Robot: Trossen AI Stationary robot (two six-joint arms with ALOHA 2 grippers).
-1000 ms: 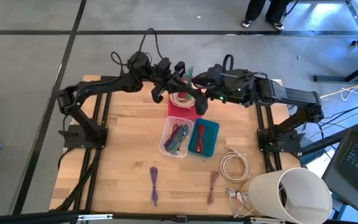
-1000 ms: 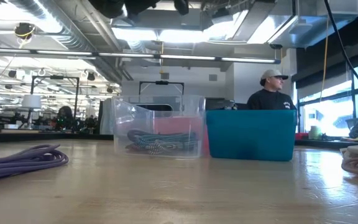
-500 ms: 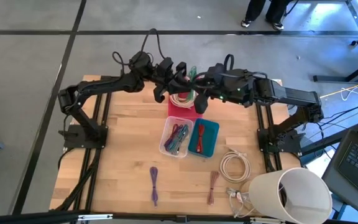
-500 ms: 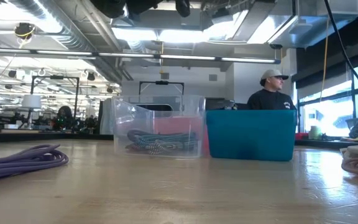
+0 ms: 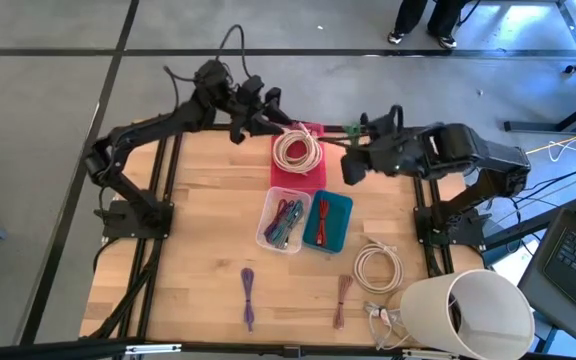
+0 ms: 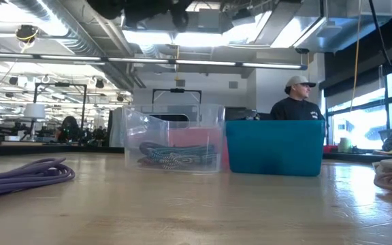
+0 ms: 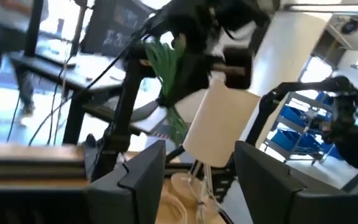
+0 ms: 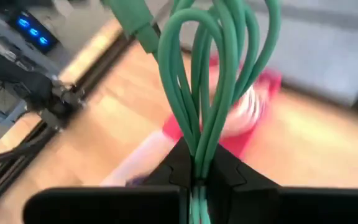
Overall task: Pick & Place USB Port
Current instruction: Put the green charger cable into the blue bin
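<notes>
green cable [image 8: 210, 81], light and floppy, hangs looped from the right hand [image 8: 197, 171], clenched at the bundle's waist beside the pink box [image 5: 298, 160]; left hand [image 7: 194, 180] is released, nearby.

You have the right gripper [image 5: 349, 131] pinching a green cable [image 5: 334, 128], just beside the pink bin [image 5: 297, 172] holding a coiled white cable [image 5: 296, 151]. Your left gripper [image 5: 273, 119] hovers across that bin from it.
</notes>
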